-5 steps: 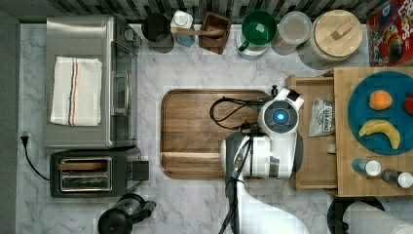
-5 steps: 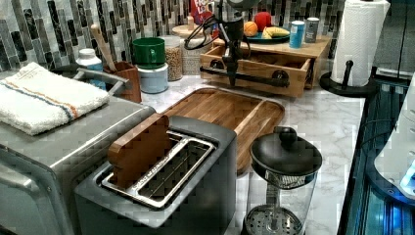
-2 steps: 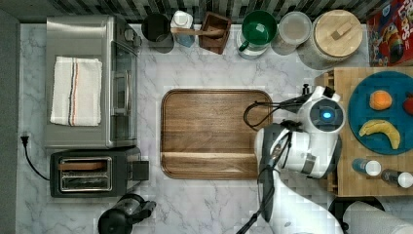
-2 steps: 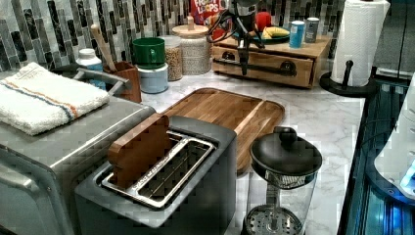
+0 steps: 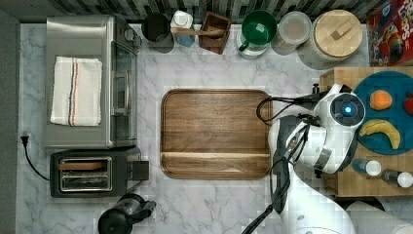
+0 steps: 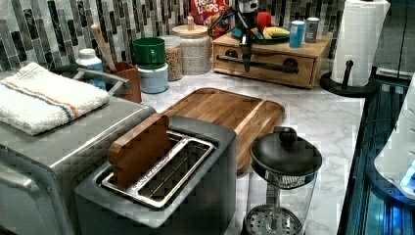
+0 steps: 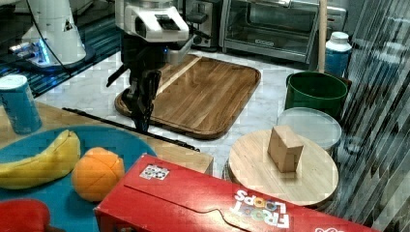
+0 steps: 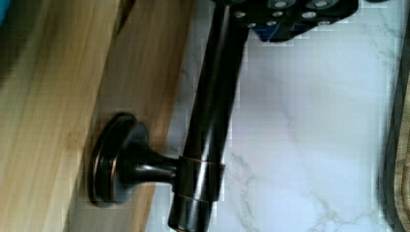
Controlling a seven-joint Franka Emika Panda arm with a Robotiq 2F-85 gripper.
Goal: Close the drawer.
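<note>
The light natural-wood box drawer (image 6: 264, 62) with its long black bar handle (image 6: 258, 63) appears pushed flush into the wooden stand, directly behind the end effector (image 6: 245, 62). The end effector (image 7: 141, 121) hangs just in front of the bar; its fingers are closed. Risk, as judged: if the fingers remain hooked on the bar, retreating would drag the drawer back out. The dark brown rounded-corner cutting board (image 5: 215, 132) lies on the marble worktop (image 5: 292, 73) behind the end effector; a low retreat could strike its rim.
</note>
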